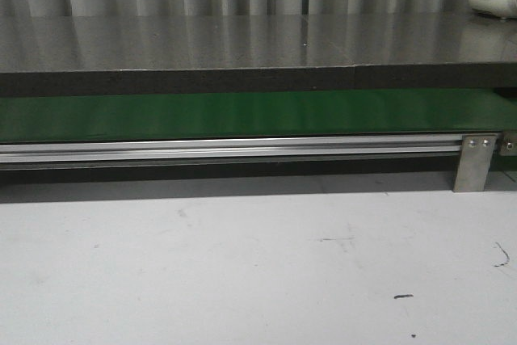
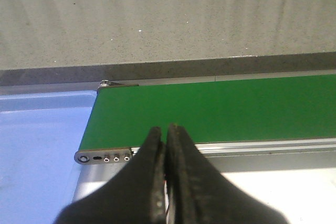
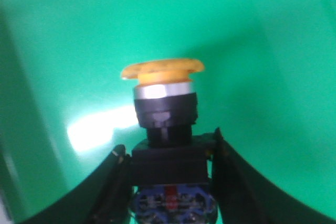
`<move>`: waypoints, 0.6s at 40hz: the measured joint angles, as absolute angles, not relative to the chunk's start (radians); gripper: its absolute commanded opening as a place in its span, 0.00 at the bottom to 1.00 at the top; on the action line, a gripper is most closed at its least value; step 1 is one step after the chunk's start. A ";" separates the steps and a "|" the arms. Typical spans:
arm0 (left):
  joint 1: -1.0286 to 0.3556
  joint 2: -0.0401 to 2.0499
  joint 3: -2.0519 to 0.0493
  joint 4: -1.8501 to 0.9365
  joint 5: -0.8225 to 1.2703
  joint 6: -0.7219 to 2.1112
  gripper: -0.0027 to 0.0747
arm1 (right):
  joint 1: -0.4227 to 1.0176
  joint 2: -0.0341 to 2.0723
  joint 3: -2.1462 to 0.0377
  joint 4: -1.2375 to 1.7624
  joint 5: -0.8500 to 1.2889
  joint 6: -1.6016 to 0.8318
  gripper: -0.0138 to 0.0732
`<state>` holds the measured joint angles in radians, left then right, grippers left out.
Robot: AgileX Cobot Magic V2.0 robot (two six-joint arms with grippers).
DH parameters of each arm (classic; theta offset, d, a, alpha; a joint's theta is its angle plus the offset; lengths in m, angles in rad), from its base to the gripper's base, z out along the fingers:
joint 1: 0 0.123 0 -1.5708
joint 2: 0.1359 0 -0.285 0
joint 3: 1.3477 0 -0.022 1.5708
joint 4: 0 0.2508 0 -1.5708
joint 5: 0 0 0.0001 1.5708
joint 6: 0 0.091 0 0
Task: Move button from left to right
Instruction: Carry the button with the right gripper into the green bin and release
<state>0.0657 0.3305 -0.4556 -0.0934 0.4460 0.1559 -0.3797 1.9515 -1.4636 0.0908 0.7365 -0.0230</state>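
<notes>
The long green conveyor belt (image 1: 242, 115) runs along the grey speckled table (image 1: 242, 42); no arm shows in the front view. The left tool (image 2: 167, 132) hangs pinched closed and empty near the belt's end. The right tool (image 3: 168, 153) grips the small black-bodied, orange-yellow-capped button (image 3: 164, 108), jaws flanking its boxy base, cap pointing away. Best to keep the squeeze steady and lower it gently before releasing.

No readable text, label, brand, number or sign appears in any view.
</notes>
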 measured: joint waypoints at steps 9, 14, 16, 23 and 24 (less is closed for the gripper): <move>0.066 0.331 -0.456 -0.093 0.446 0.156 0.01 | -0.384 1.964 -1.466 0.085 0.737 -0.023 0.83; 0.066 0.331 -0.454 -0.093 0.446 0.156 0.01 | -0.382 1.919 -1.472 0.085 0.737 -0.023 0.79; 0.066 0.331 -0.454 -0.093 0.446 0.156 0.01 | -0.377 1.891 -1.472 0.085 0.737 -0.023 0.74; 0.066 0.331 -0.454 -0.093 0.446 0.156 0.01 | -0.285 1.745 -1.473 0.084 0.745 -0.028 0.39; 0.066 0.331 -0.454 -0.093 0.446 0.156 0.01 | -0.260 1.722 -1.473 0.084 0.747 -0.028 0.35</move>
